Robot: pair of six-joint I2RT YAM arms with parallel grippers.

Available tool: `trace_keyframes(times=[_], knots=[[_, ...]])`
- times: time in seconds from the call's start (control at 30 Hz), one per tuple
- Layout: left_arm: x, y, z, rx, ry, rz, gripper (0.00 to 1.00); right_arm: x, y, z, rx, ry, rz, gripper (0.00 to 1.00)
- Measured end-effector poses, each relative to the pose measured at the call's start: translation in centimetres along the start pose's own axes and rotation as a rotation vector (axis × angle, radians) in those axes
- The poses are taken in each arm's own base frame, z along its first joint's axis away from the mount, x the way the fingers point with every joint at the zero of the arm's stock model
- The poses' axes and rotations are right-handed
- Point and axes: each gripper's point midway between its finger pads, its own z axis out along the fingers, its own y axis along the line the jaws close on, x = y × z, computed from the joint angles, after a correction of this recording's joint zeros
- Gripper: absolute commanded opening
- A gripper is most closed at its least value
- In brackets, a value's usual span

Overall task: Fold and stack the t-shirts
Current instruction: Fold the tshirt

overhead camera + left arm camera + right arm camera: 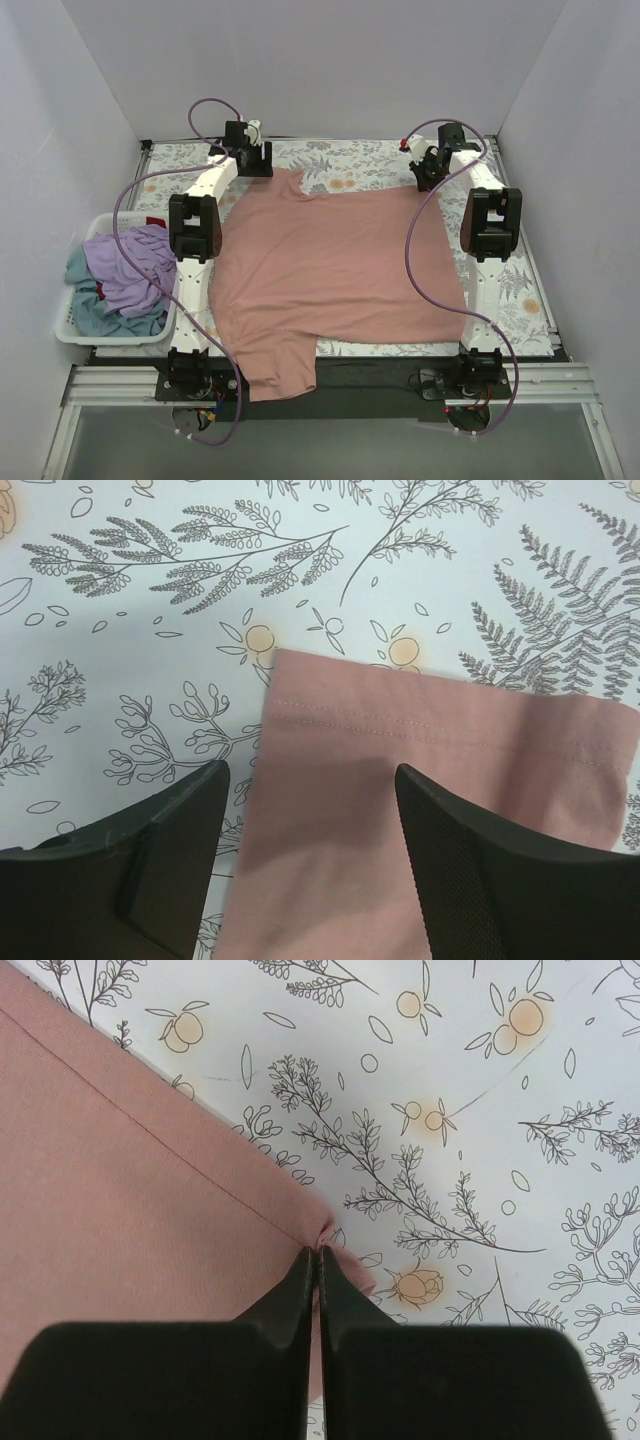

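A dusty salmon-pink t-shirt [330, 260] lies spread flat over the table, one sleeve hanging off the near edge. My left gripper [262, 165] is at the far left, open and just above the far sleeve [430, 740], its fingers astride the sleeve's edge [310, 770]. My right gripper [420, 180] is at the far right, shut on the pink shirt's corner [318, 1252], where the cloth [120, 1180] puckers between the tips. A lavender-purple shirt [135, 265] and a teal-blue shirt [95, 310] lie crumpled in the basket.
A white plastic basket [70, 335] stands on the table's left side, next to the left arm. The table has a floral-print cover [350, 155]. White walls close in the back and both sides.
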Motion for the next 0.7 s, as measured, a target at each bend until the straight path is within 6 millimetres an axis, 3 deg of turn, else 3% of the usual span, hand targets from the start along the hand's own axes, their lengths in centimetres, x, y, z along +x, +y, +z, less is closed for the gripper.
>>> trace_keyframes(times=[0.2, 0.43, 0.7], knots=[[0.5, 0.3, -0.1, -0.025, 0.005, 0.035, 0.64, 0.0, 0.0, 0.0, 0.002, -0.004, -0.014, 0.01], [2.3, 0.8, -1.8, -0.046, 0.067, 0.06, 0.65, 0.0, 0.0, 0.0, 0.002, -0.005, -0.022, 0.01], [3.3, 0.7, -2.5, -0.043, 0.11, 0.079, 0.54, 0.1, -0.2, -0.1, 0.008, -0.001, -0.037, 0.01]])
